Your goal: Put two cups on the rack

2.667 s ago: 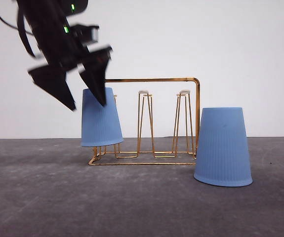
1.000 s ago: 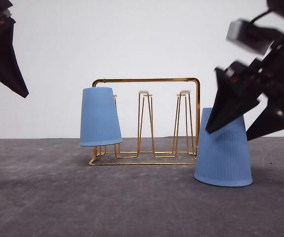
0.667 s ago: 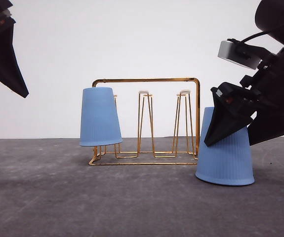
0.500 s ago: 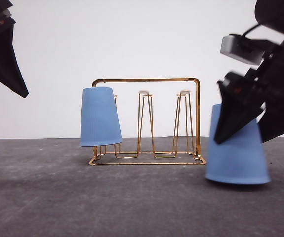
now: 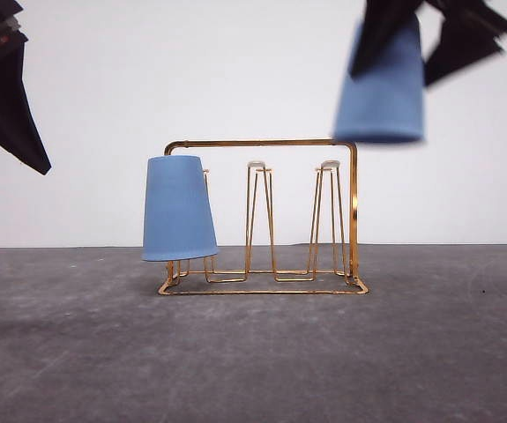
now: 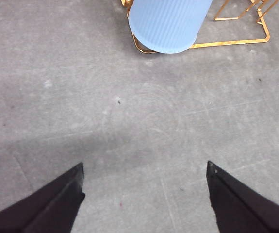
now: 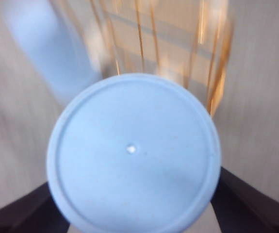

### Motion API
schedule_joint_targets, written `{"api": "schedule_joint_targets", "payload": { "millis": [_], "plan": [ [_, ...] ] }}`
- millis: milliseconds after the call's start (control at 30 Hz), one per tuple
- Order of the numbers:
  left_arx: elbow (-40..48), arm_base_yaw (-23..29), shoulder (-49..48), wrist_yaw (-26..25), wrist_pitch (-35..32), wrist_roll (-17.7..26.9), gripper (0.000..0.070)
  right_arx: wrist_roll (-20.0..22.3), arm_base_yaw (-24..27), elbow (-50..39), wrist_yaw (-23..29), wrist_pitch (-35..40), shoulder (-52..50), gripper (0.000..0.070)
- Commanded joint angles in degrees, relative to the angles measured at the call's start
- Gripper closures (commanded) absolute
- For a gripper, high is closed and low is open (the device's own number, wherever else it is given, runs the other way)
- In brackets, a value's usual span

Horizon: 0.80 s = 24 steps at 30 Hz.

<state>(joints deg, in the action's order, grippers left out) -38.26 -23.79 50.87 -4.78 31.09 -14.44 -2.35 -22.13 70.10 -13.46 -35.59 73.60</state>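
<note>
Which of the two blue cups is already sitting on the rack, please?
The left cup, upside down over the leftmost prong of the rack. The other cup is held in the air by the right gripper, above the rack's right end.

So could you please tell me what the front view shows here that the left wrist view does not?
The front view alone takes in the whole rack with its handle frame and white-tipped prongs, and the right end effector holding the second cup in the air above the rack's right end. The left wrist view alone looks down on the grey table between the open fingers of the left end effector. Both include the cup on the rack, upside down over the left prong.
</note>
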Motion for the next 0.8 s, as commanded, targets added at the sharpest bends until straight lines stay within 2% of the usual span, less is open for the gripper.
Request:
{"api": "schedule_joint_targets", "payload": {
  "millis": [0, 233, 467, 700, 767],
  "plan": [
    [-0.2, -0.2, 0.4, 0.1, -0.5, 0.0, 0.0242, -0.1, -0.4, 1.8, 0.0, 2.2, 0.7, 0.0307],
    [-0.2, -0.2, 0.4, 0.1, -0.5, 0.0, 0.0242, -0.1, -0.4, 2.4, 0.0, 8.2, 4.7, 0.0307],
    [-0.2, -0.2, 0.4, 0.1, -0.7, -0.2, 0.0242, 0.6, -0.4, 2.4, 0.4, 12.8, 13.4, 0.0307],
    [-0.2, -0.2, 0.4, 0.1, -1.1, -0.2, 0.0242, 1.1, -0.7, 2.4, 0.5, 14.6, 21.9, 0.0306],
    [-0.2, -0.2, 0.4, 0.1, -1.1, -0.2, 0.0242, 1.1, -0.7, 2.4, 0.7, 14.8, 23.6, 0.0281]
  ]
}}
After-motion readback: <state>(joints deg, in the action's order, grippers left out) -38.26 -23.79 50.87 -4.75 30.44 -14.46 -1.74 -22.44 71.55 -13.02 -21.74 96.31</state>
